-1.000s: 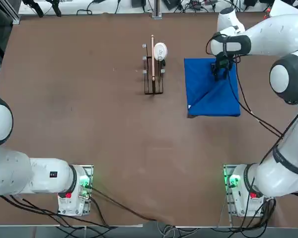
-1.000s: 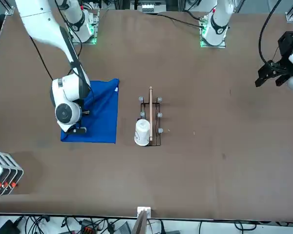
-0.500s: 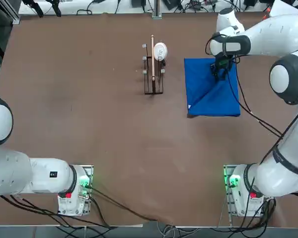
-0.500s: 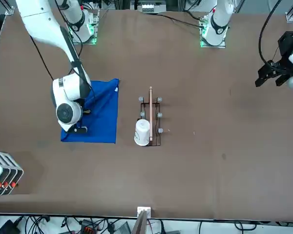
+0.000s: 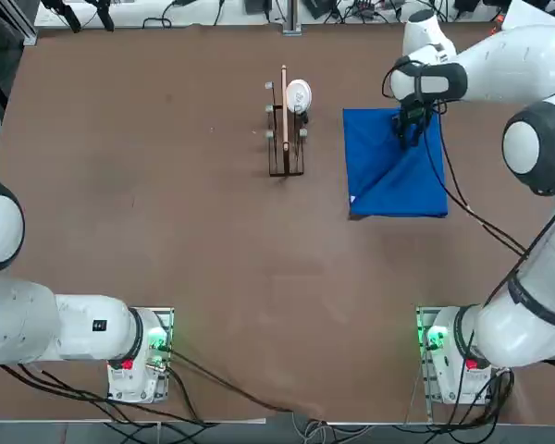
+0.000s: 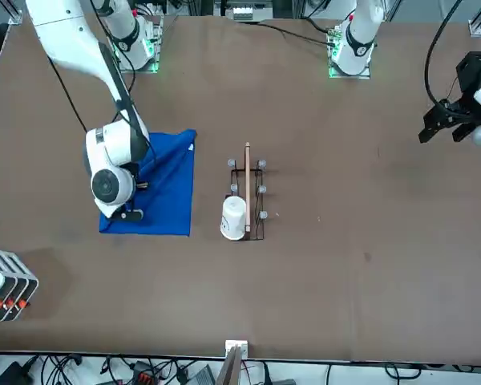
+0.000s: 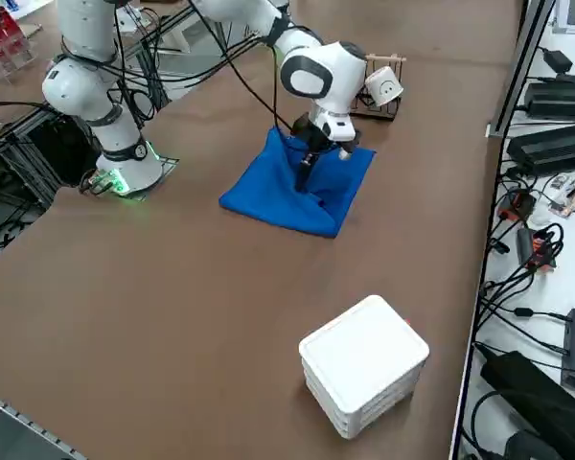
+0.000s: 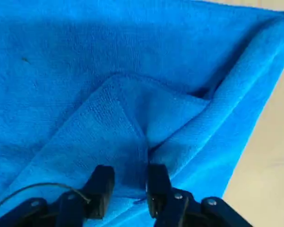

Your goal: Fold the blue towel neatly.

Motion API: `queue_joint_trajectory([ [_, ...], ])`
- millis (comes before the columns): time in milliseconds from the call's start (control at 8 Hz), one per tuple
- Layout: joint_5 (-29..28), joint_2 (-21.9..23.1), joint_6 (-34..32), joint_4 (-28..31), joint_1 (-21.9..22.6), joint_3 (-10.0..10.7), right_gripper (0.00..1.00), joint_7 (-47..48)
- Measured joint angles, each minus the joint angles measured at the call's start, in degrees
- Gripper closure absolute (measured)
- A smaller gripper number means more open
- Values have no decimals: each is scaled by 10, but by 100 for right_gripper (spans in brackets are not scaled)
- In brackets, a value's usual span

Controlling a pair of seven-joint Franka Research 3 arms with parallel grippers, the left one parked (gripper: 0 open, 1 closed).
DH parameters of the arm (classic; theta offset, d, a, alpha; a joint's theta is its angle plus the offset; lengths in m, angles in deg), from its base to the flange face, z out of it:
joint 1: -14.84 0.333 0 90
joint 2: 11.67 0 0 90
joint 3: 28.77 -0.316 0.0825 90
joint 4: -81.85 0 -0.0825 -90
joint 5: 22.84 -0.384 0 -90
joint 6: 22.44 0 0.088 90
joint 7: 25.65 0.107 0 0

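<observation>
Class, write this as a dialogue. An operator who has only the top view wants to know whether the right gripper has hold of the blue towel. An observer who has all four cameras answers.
Operator: From above, I can see the right gripper. Is it holding the towel?
Observer: Not yet. The wrist view shows a ridge of cloth between its fingers, which are still part open.
Operator: Does the cloth lie flat there?
Observer: No. From the side, the towel looks drawn up into a low peak at the gripper, while its outer edges lie on the table.
</observation>
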Motion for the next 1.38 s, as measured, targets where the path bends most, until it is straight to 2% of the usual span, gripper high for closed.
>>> queue_joint_trajectory([
  [625,0,-5,-13,-1,0,0,62,0],
  [875,0,-5,-14,-2,0,0,69,0],
  [1250,0,-4,-14,-8,0,-1,73,0],
  [1375,0,-4,-14,-11,1,-1,84,0],
])
